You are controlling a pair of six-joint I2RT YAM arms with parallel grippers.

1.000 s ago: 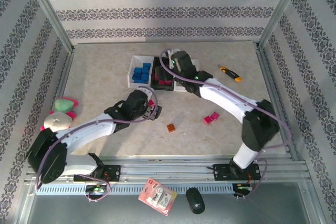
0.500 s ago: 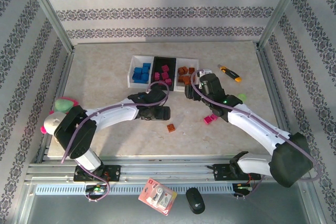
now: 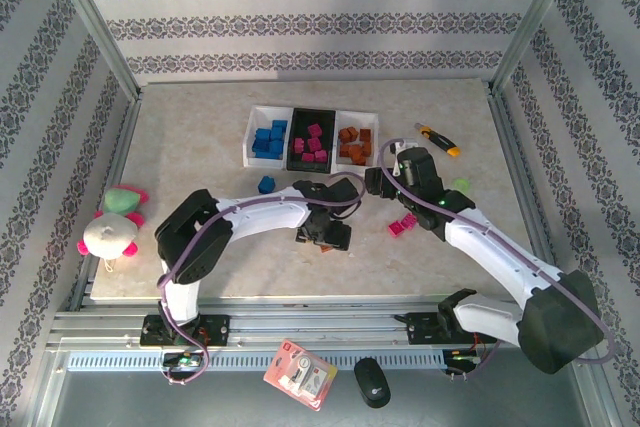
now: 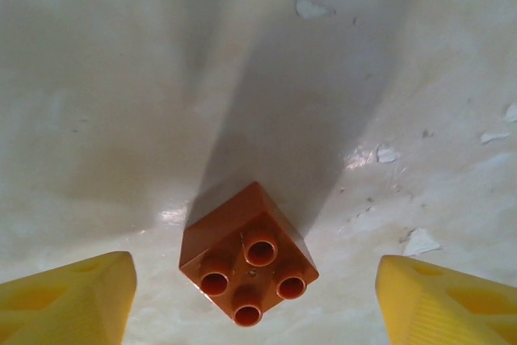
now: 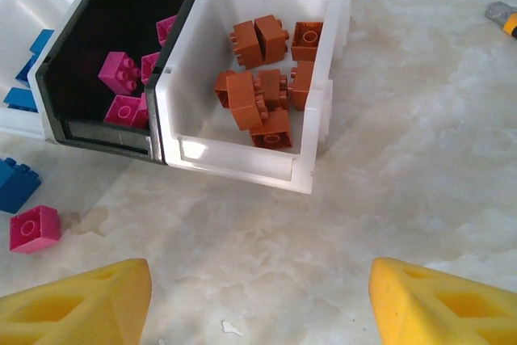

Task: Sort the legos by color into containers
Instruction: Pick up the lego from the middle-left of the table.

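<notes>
**Left fingers straddled one orange-brown brick near the table's middle**

The left gripper (image 4: 254, 266) hung over a single orange-brown brick (image 4: 242, 236) lying studs-up on the bare table (image 3: 200, 137), nearer the near edge than the far one. Its yellow fingers (image 4: 69, 300) stood spread to either side with clear gaps, touching nothing. The left arm (image 3: 260, 212) lay bent across the middle of the table.

The right gripper (image 5: 260, 268) faced the trays with its fingers (image 5: 444, 305) spread and nothing between them.

Three trays stood touching in a row toward the far edge:
- the left white tray (image 3: 250, 137) held blue bricks,
- the black tray (image 5: 81, 131) held magenta ones,
- the right white tray (image 5: 234, 163) held a heap of about eight orange-brown ones.

The blue and magenta counts could not be told exactly.

Loose bricks lay on the near side of the trays. In the right wrist view there was one blue brick (image 5: 14, 183) and just beside it one magenta brick (image 5: 34, 228). What looked like two more magenta bricks (image 3: 402, 225), touching, lay beside the right arm (image 3: 490, 247).

One yellow-and-black utility knife (image 3: 438, 139) lay to the right of the trays. One pink-and-green plush toy (image 3: 112, 222) sat at the left edge. Beyond the near edge, on the metal ledge, lay one red-and-white packet (image 3: 300, 372) and one dark oval object (image 3: 371, 382).
</notes>
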